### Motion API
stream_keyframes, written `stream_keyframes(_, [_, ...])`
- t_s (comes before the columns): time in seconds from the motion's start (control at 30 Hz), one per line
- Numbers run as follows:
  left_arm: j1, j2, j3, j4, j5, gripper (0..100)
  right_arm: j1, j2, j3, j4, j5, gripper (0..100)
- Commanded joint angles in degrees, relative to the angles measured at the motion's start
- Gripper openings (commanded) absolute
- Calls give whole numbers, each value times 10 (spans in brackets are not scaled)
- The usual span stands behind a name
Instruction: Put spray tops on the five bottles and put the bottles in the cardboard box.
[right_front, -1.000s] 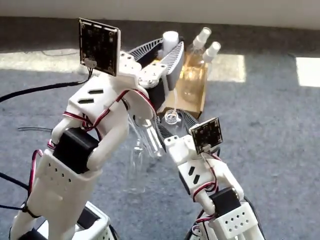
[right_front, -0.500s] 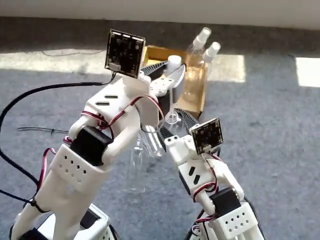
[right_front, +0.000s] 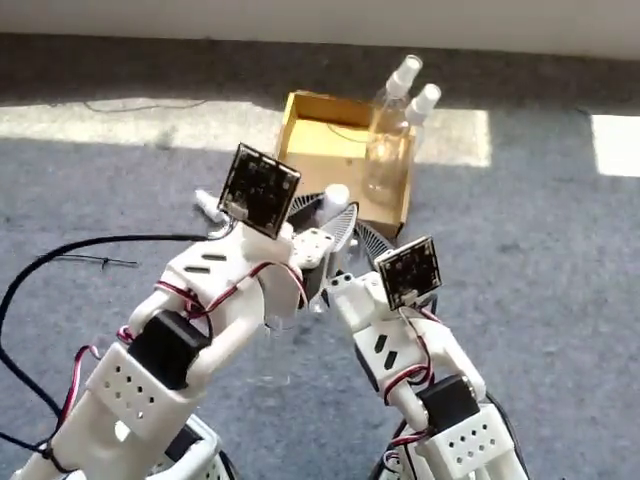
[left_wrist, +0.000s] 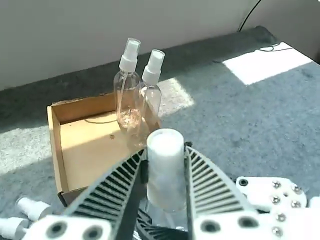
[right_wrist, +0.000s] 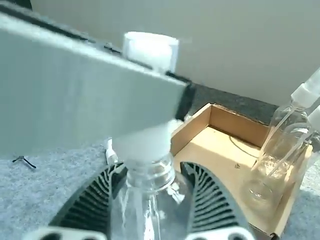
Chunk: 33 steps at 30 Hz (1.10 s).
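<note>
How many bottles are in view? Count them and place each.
3. One capped bottle and a second capped bottle stand side by side in the cardboard box; a third bottle is upright in the right claw. Others may hide behind the arms.

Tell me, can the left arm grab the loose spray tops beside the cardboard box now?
Probably not yet: the left gripper is shut on a spray top, above the bottle in the right gripper.
</note>
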Motion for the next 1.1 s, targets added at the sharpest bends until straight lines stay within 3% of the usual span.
stream_keyframes(0.0, [18, -27, 2, 2, -31, 85, 10, -6, -11, -14, -5, 4])
stream_keyframes(0.1, [41, -27, 2, 3, -47, 165, 10, -7, -11, -14, -6, 4])
stream_keyframes(0.3, [42, -28, -49, 3, -49, 159, 10, -7, -9, -14, -6, 4])
stream_keyframes(0.53, [-44, -27, -97, 1, -49, 158, 10, -8, -9, -14, -5, 4])
stream_keyframes(1.07, [-19, -26, 0, -22, -108, 158, 7, -8, -9, -12, -2, 4])
